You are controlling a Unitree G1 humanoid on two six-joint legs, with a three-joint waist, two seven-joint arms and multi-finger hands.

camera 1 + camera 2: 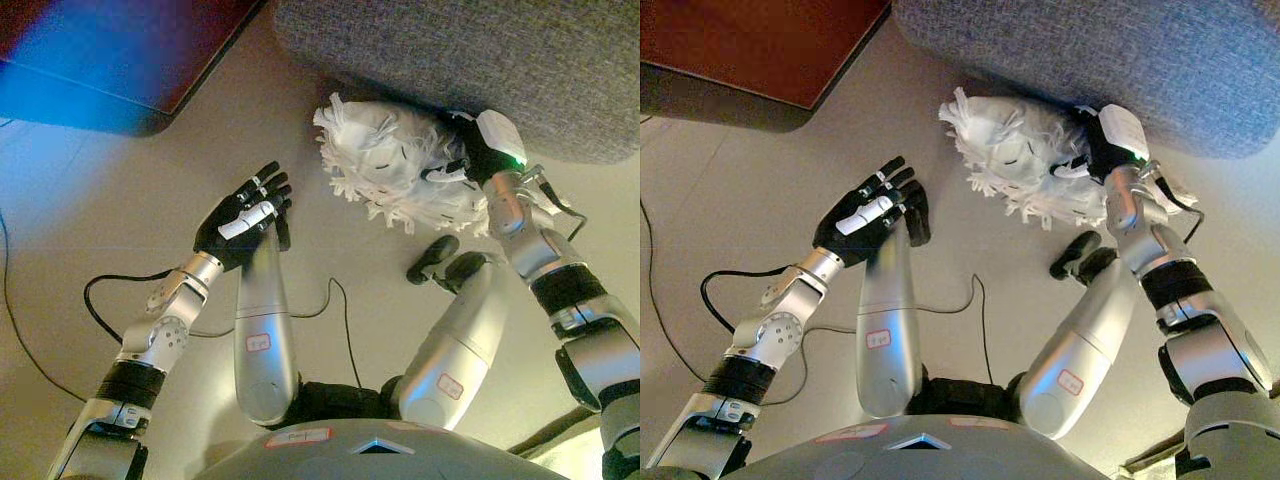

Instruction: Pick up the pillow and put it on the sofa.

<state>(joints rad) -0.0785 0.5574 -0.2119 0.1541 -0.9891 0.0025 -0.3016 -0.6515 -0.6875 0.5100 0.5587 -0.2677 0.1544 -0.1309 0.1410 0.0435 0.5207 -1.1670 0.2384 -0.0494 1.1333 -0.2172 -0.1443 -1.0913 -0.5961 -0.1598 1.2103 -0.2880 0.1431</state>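
Observation:
A white shaggy pillow (pixel 390 160) with fringed edges lies on the floor against the front of the grey sofa (pixel 480 60). My right hand (pixel 470 150) is at the pillow's right side, fingers open against its fluff. Off to the left, my left hand (pixel 245 215) hovers above the floor with straight fingers, well short of the pillow and holding nothing.
The grey sofa (pixel 1090 50) fills the top right. A dark reddish-brown table or cabinet (pixel 750 50) stands at the top left. Pale floor (pixel 80 200) stretches between them and around the pillow.

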